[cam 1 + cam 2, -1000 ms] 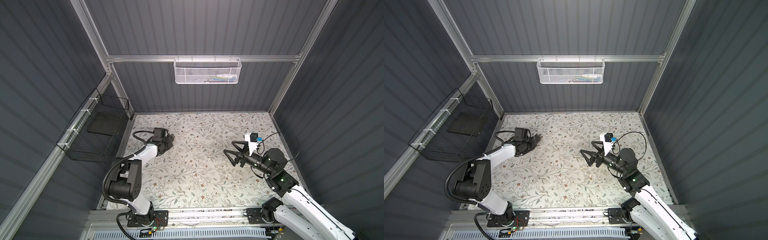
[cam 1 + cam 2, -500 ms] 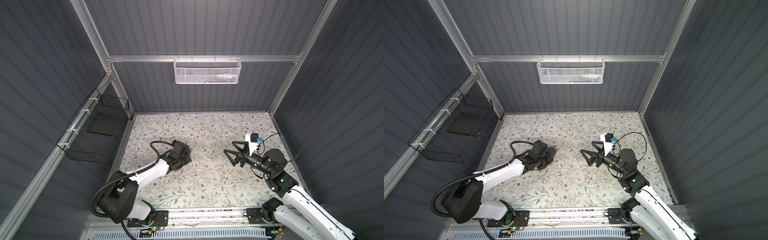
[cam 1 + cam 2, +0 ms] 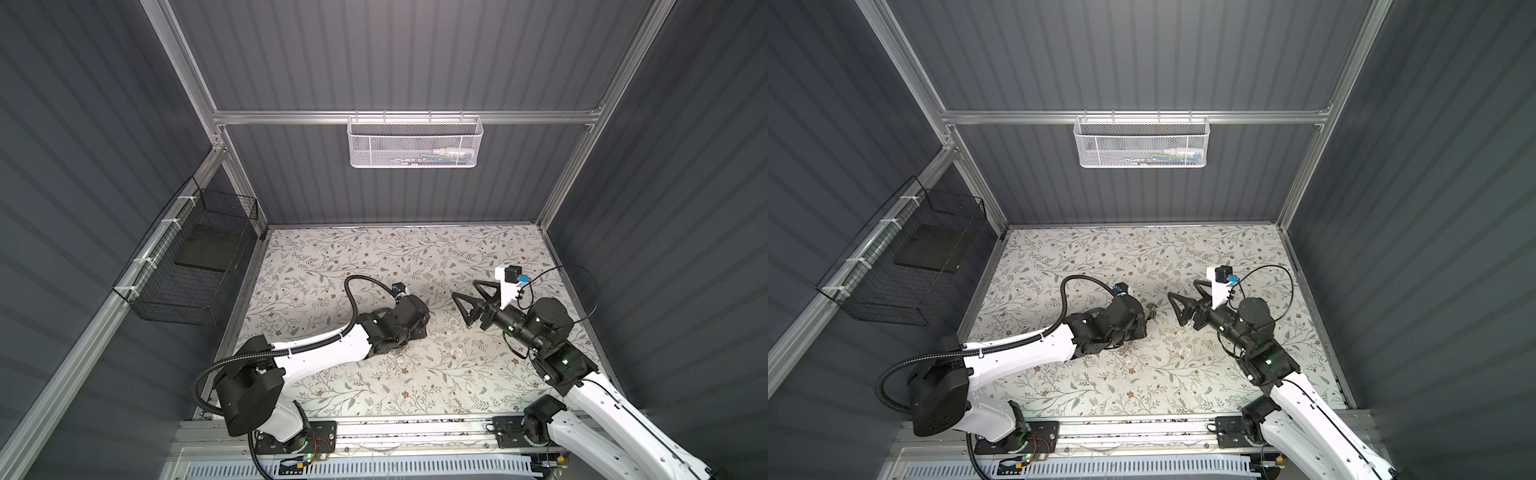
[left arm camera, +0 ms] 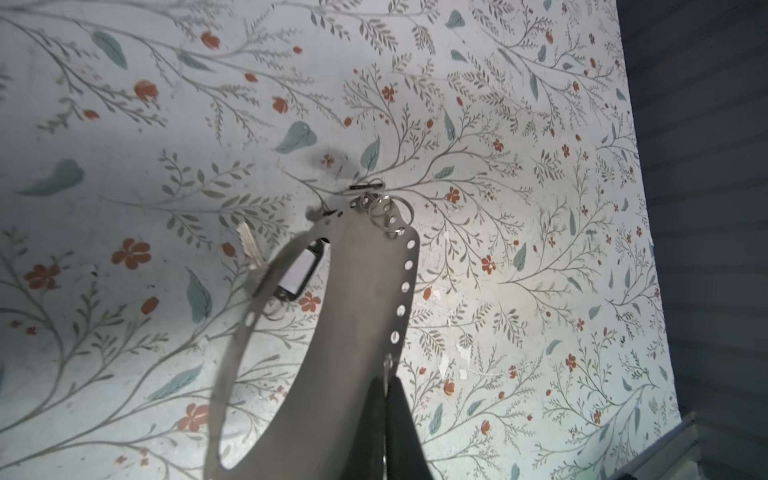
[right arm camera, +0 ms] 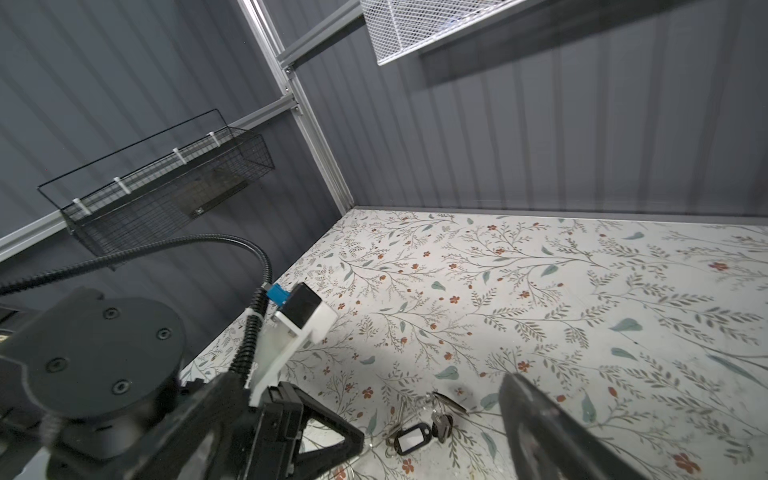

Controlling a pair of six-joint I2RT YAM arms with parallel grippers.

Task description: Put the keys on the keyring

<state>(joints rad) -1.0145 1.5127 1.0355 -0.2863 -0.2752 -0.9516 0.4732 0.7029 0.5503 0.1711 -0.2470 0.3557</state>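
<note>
Your left claw [image 4: 385, 386] clamps the flat grey metal keyring [image 4: 357, 291], your right claw [image 3: 464, 289] gapes empty, and the black wire basket [image 3: 166, 299] holds a dark slab [image 3: 208, 249].

**Left clamped, right agape**

The left arm [image 3: 324, 353] stretches low and forward, jaws pinched shut on the keyring [image 4: 357, 311]. The right arm [image 3: 536, 324] holds its wrist level, jaws spread wide, pointing toward the left wrist.

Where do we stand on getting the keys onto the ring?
Done: unclear. One key tag shows through the keyring hole, but I cannot tell whether it is attached. In hand: the left hand grips the keyring's rim. Left: threading; the right hand is open and empty.
</note>
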